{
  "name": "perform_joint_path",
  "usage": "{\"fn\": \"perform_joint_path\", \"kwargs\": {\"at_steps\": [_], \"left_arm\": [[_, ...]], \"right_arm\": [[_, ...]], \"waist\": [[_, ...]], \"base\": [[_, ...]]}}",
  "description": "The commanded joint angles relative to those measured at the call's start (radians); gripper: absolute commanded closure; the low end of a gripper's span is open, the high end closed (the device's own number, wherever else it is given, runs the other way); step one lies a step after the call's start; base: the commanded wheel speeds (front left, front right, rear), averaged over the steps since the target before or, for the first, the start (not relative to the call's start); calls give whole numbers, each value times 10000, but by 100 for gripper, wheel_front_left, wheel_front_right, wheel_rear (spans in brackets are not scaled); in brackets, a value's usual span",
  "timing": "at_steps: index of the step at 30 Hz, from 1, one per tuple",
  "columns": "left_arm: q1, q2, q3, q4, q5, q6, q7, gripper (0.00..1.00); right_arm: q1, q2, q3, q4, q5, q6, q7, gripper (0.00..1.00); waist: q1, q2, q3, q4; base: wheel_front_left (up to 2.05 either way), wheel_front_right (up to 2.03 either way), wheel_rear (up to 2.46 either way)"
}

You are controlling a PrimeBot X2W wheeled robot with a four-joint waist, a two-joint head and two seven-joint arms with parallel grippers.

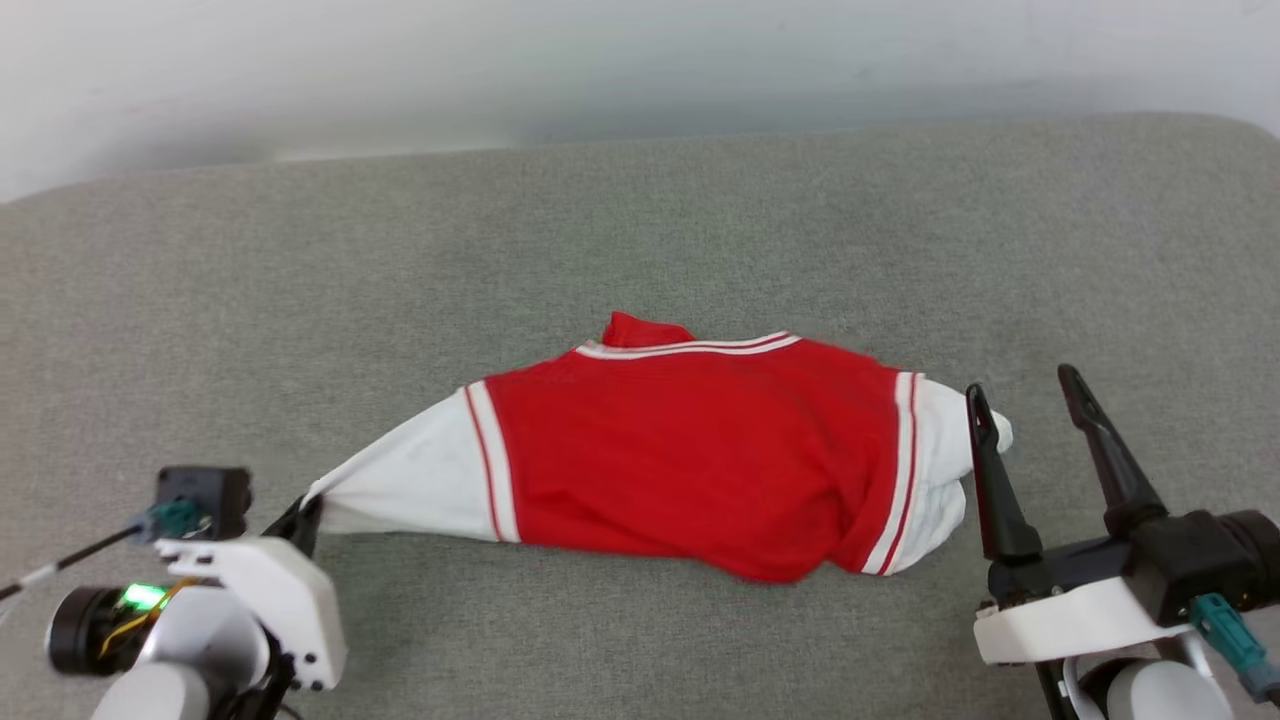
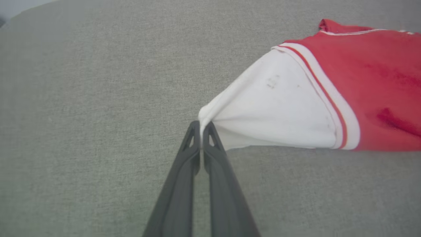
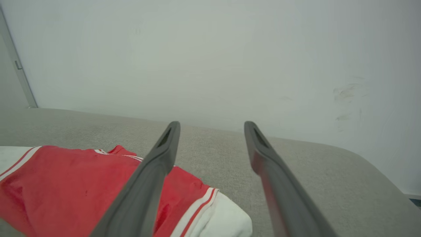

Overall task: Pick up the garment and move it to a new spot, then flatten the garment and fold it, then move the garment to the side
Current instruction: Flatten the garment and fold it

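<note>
Red garment [image 1: 700,450] — sleeve edge [image 2: 210,118] between left fingers [image 2: 185,171]

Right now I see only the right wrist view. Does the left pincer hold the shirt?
Observer: Yes. The left pincer is shut on the tip of the shirt's white sleeve.
Operator: Is this sleeve loose?
Observer: No, it is drawn to a point toward the pincer.
Operator: Is the number up?
Observer: In the head view the upper side is plain red.
</note>
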Motion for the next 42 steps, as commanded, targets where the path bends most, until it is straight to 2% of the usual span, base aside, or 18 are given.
{"fn": "perform_joint_path", "kwargs": {"at_steps": [1, 6, 9, 10, 11, 14, 18, 21, 25, 29, 36, 39, 42], "left_arm": [[219, 74, 139, -27, -60, 100, -120, 100], [1026, 95, 548, 43, -305, 285, -491, 100], [1357, 53, 483, 152, -310, 234, -699, 100], [1397, 20, 437, 154, -286, 167, -803, 60], [1390, -44, 426, 138, -294, 148, -971, 0], [1203, -170, 334, 8, -156, -46, -1764, 0], [817, 25, 124, -292, 769, -363, -3930, 0], [874, -35, 131, -314, 1161, -344, -5286, 0], [1061, -265, 156, -591, 1390, -383, -5930, 0], [1178, -493, 229, -1085, 1698, -422, -6053, 0], [1079, -898, 435, -1579, 2074, -737, -6057, 0], [858, -1025, 509, -1632, 2203, -880, -6058, 0], [691, -1185, 523, -1592, 2317, -1019, -6057, 0]], "right_arm": [[126, 6, 21, 82, -11, -7, -20, 0], [220, 6, -16, 343, -81, -7, -20, 0], [265, 6, -75, 501, -119, -7, -20, 0], [257, 6, -83, 548, -127, -7, -20, 0], [253, 6, -97, 593, -132, -7, -20, 0], [259, 6, -136, 703, -143, -7, -20, 0], [239, 6, -240, 828, -164, -7, -20, 0], [260, 7, -350, 949, -283, -7, -12, 0], [251, 6, -522, 862, -196, -7, 740, 0], [236, -86, -675, 616, 325, -7, 3026, 0], [-108, -1547, -173, -279, 992, -5, 8157, 0], [-441, -1905, 64, -495, 1609, -7, 9628, 0], [-781, -2112, 72, -389, 2014, -7, 10552, 0]], "waist": [[0, 0, -83, 54], [0, 0, -246, 134], [0, 0, -335, 190], [0, 0, -357, 205], [0, 0, -378, 221], [0, 0, -447, 284], [0, 0, -574, 369], [0, 0, -753, 450], [0, 0, -898, 575], [0, 0, -899, 717], [0, 0, -533, 1045], [0, 0, -261, 1245], [0, 0, 26, 1500]], "base": [[0, 0, 0], [0, 0, 0], [0, 0, 0], [0, 0, 0], [0, 0, 0], [0, 0, 0], [0, 0, 0], [0, 0, 0], [0, 0, 0], [0, 0, 0], [0, 0, 0], [0, 0, 0], [0, 0, 0]]}}
